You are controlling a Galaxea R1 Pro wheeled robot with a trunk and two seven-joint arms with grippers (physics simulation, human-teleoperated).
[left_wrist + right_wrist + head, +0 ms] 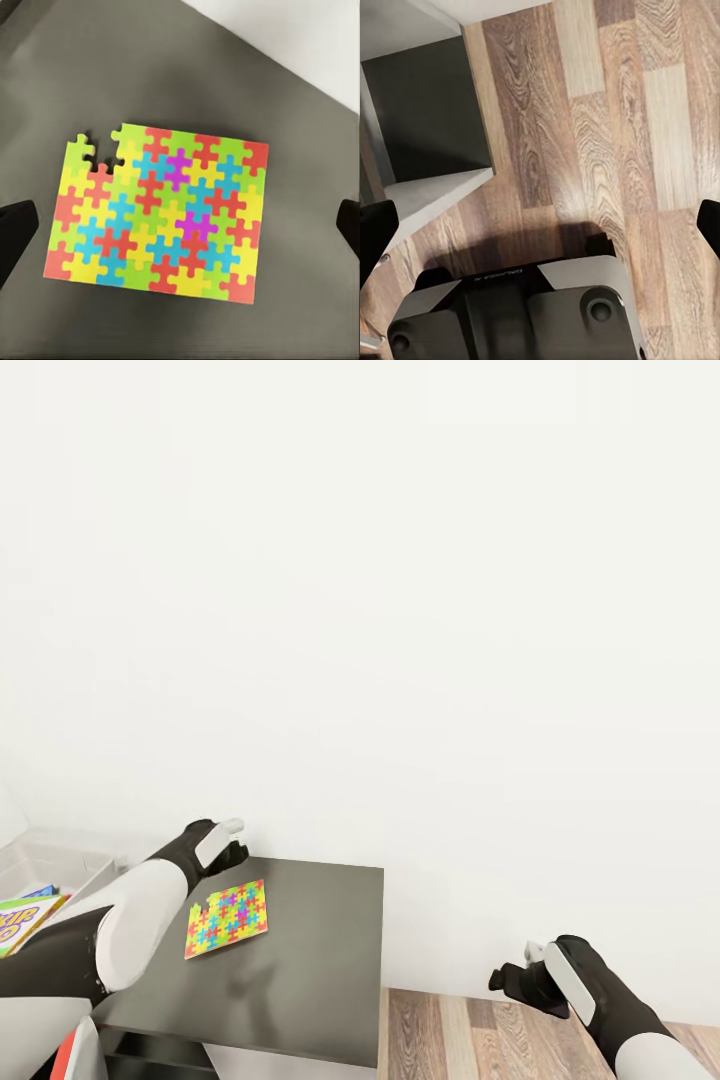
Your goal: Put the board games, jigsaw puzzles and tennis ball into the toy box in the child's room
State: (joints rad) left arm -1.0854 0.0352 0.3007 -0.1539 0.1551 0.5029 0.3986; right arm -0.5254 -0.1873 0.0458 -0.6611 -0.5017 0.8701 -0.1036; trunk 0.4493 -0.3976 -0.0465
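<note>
1. Broadly, the dark worktop [310, 950] fills the head view's 6 to 7 o'clock, carrying the task's remaining flat toy.
2. At 9 o'clock, the toy box [50, 865] already holds a board game [25, 920].
3. The jigsaw puzzle [161, 214] lies flat, centred beneath the left gripper [222, 845], whose fingers stand apart, probably lining up a grasp.
4. The right gripper [530, 970], spread and empty, hangs idle over the wooden floor [615, 127] at 4 o'clock.

Wall [400, 610]: plain white, 1 expanse behind the furniture. Floor [480, 1030]: wood-plank, brown, visible beside the dark furniture and below.
</note>
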